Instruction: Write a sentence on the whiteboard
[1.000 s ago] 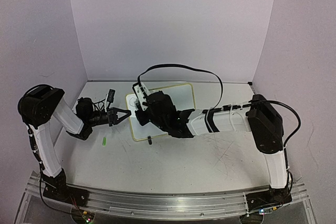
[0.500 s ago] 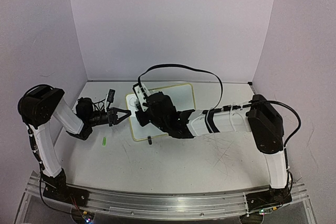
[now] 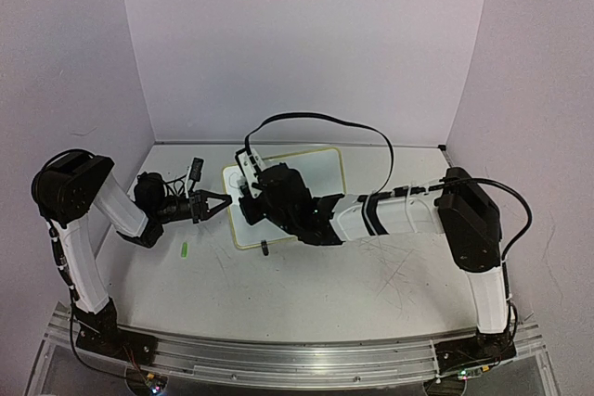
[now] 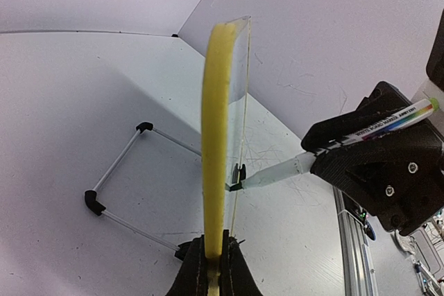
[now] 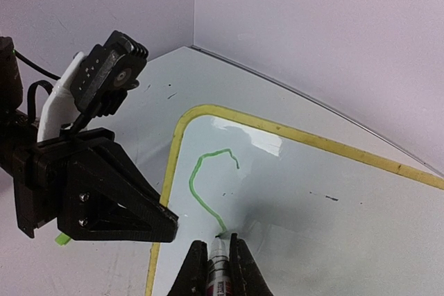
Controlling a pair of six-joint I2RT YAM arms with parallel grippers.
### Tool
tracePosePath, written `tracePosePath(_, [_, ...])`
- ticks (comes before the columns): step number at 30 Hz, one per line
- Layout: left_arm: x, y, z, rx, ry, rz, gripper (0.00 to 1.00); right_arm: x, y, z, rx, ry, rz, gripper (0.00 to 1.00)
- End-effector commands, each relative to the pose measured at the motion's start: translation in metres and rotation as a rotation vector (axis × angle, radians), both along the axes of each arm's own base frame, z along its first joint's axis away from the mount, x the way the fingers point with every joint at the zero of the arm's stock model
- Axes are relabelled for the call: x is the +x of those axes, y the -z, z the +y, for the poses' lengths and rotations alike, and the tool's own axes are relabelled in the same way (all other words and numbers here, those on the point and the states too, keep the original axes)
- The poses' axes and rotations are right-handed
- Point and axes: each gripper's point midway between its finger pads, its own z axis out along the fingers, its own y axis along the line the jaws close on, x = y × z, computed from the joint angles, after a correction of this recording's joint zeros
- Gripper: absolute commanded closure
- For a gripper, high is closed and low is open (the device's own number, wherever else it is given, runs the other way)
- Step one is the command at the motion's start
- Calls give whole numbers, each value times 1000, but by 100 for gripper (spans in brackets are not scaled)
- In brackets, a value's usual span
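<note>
From above, the whiteboard (image 3: 311, 173) sits on the tabletop (image 3: 325, 294), with both arms reaching inward. Left wrist: the left end effector (image 4: 214, 272) is clamped on the board's yellow frame, and the marker (image 4: 378, 124) print is unreadable. Right wrist: the right end effector (image 5: 218, 268) pinches the marker, its tip on 1 green stroke (image 5: 200, 184); no word is legible.

The top camera looks down from high at six o'clock, facing twelve. Both wrist cameras view the whiteboard (image 3: 320, 173) closely: left edge-on, right face-on.

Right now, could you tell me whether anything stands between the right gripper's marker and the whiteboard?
Nothing visible does: the marker tip rests on the whiteboard at the end of the green stroke.
</note>
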Motion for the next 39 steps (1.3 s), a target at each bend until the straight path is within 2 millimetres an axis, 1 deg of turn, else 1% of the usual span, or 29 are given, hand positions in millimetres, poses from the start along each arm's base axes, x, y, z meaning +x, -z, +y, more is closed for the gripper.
tracePosePath(1, [-1,-12,-3,3,17,-59,100,2,-5,7,27,1,7,100])
tracePosePath(12, [-1,-12,-3,6,16,-60,100,5,-4,17,31,-8,8,100])
tracePosePath(18, [-2,-12,-3,7,16,-59,100,7,-6,27,39,-25,6,100])
tracePosePath(22, [-2,-11,-2,9,15,-59,100,6,-12,30,46,-39,1,100])
tracePosePath(23, [-1,-12,-2,9,13,-61,100,3,-16,31,53,-55,1,100])
tracePosePath(24, [-1,-11,-2,10,13,-60,100,-1,-25,31,68,-70,-6,100])
tracePosePath(26, [-2,-11,-3,11,14,-59,100,-9,-43,26,108,-82,-18,100])
tracePosePath(28, [-1,-10,-2,12,12,-58,100,-14,-61,16,146,-81,-25,100])
tracePosePath(29, [-1,-10,-2,13,12,-57,100,-17,-73,9,167,-78,-36,100])
tracePosePath(31, [-1,-10,-3,13,12,-58,100,-18,-79,-1,174,-63,-45,100])
tracePosePath(32, [-1,-10,-3,13,12,-57,100,-17,-80,-6,172,-53,-49,100])
tracePosePath(35, [-1,-10,-2,14,12,-58,100,-9,-72,-13,146,-29,-52,100])
tracePosePath(39, [-2,-10,-2,14,13,-58,100,-1,-64,-12,119,-9,-64,100])
